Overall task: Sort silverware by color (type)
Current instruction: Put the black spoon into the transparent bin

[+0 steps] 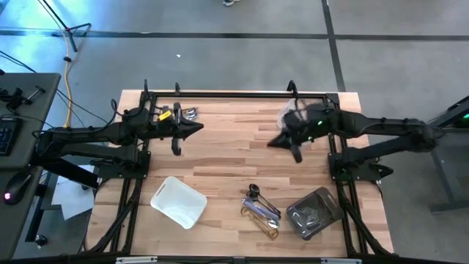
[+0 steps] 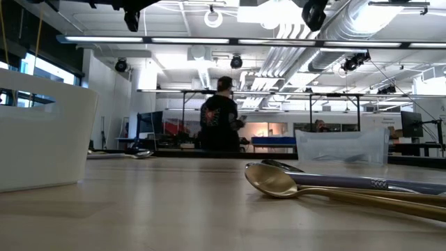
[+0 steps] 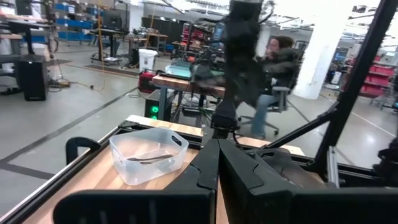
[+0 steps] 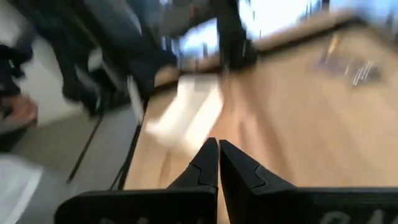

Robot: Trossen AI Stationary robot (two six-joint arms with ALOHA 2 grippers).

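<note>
Loose silverware [image 1: 262,211] lies flat in a small pile at the table's near middle, gold, silver and dark pieces together; the low view shows a gold spoon [image 2: 279,183] with its bowl on the wood. A few silver pieces [image 1: 189,113] lie at the far left. My left gripper [image 1: 198,130] hangs shut above the table beside them and points toward the right edge; its shut fingers [image 3: 217,163] hold nothing. My right gripper [image 1: 277,141] hangs shut over the table's far middle, slanting down, and its fingers [image 4: 217,155] also hold nothing.
A white tray [image 1: 178,202] stands near the front left. A dark grey tray [image 1: 315,213] with utensils in it stands at the front right. A clear tray [image 3: 149,155], holding a dark utensil, sits at the far right under my right arm. A person [image 2: 221,122] stands in the room behind.
</note>
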